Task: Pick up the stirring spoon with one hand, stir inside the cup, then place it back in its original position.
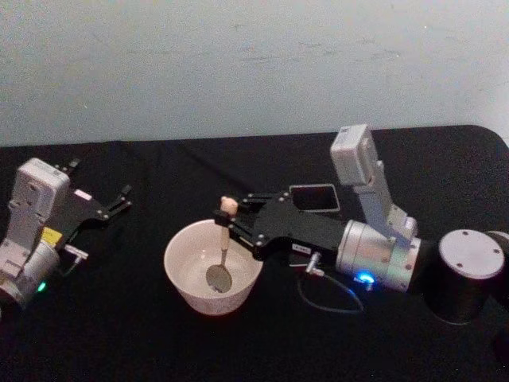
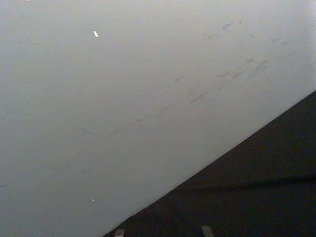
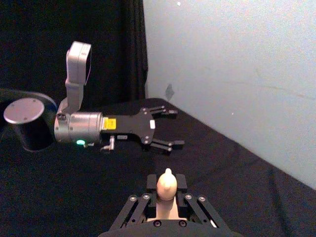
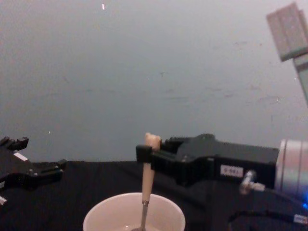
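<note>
Gripping the stirring spoon (image 1: 225,239) by its beige handle, just below the tiny bear head, the right tool (image 1: 227,221) lay stretched out level above the bench (image 1: 119,326), coming in from the robot's right. Its fingers were clenched on the handle from both sides. In the right wrist view the bear head stood up between them.

The spoon hung nearly upright, leaning slightly. Its thin neck passed down below the rim of the cup (image 1: 176,245), and its shiny dark bowl sat low inside, near the middle of the cup's floor. Whether the metal touched the floor could not be told. The cream-white cup stood on the black bench cover in front of the robot, directly under the right tool's fingertips.

A dark grey square-sided holder (image 1: 314,185) stood just behind the right tool's black body, farther from the robot than the cup.

The left tool (image 1: 102,179) rested at the robot's left, well apart from the cup, its fingers spread wide and grasping nothing. A pale wall (image 1: 238,64) rose behind the bench.
</note>
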